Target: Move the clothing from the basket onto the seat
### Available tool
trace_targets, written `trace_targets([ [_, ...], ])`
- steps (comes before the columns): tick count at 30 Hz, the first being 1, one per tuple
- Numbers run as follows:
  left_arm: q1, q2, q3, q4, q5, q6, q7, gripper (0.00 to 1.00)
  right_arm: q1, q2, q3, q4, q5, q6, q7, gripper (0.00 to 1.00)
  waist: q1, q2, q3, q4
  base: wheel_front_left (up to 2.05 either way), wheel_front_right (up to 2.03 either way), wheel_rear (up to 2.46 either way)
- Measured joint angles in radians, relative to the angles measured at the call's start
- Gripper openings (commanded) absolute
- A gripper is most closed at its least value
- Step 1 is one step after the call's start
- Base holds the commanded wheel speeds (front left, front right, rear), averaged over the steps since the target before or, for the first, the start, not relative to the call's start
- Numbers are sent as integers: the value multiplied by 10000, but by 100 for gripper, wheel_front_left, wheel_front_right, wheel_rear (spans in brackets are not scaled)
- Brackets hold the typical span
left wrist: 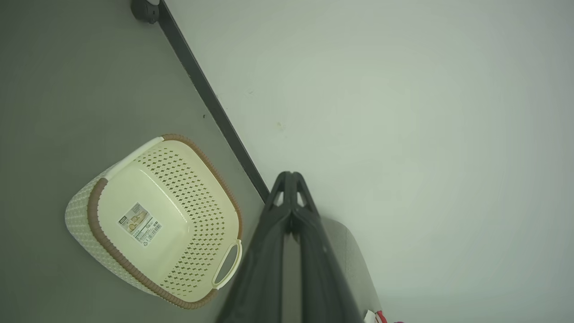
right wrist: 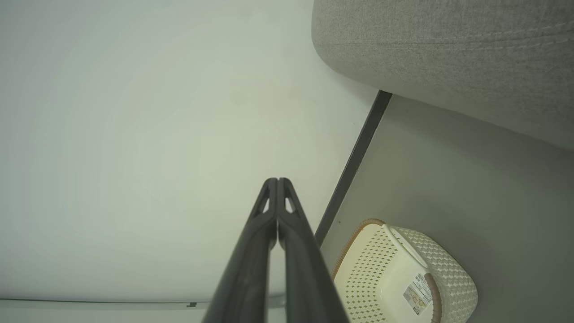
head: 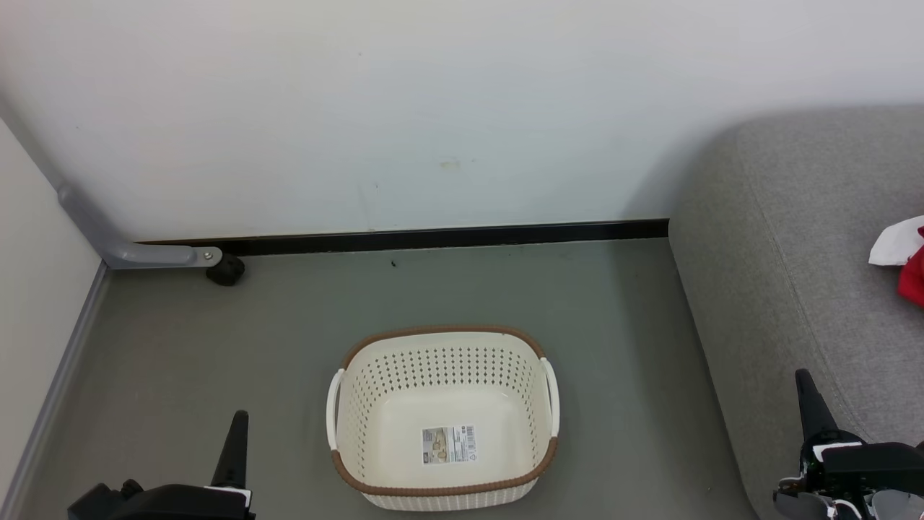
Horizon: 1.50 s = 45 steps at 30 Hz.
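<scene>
Empty basket (head: pixel 442 370) at six o'clock, clothing (head: pixel 911 273) on the seat (head: pixel 794 238) at three; left pincer (left wrist: pixel 290 175) and right pincer (right wrist: pixel 276 180), closed on nothing, should simply hold clear

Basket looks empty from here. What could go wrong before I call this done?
1. The clothing lies at the right edge of the head view, mostly cut off; I cannot confirm both garments rest fully on the seat.
2. The shut right gripper appears close to the seat's front edge; a turn could snag it.
3. The basket stands straight ahead on the floor; rolling forward might knock it.
</scene>
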Motion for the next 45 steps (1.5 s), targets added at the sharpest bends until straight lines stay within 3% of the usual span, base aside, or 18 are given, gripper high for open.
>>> trace_targets([
  [22, -200, -104, 683, -270, -2502, -518, 748, 0, 1, 79, -596, -506, 2765, 0, 717, 0, 0, 0, 77, -349, 0, 0, 0],
  [45, -209, -125, 694, -291, -2575, -568, 779, 0, 3, 90, -627, -529, 2813, 0, 777, 0, 0, 0, 80, -352, 0, 0, 0],
])
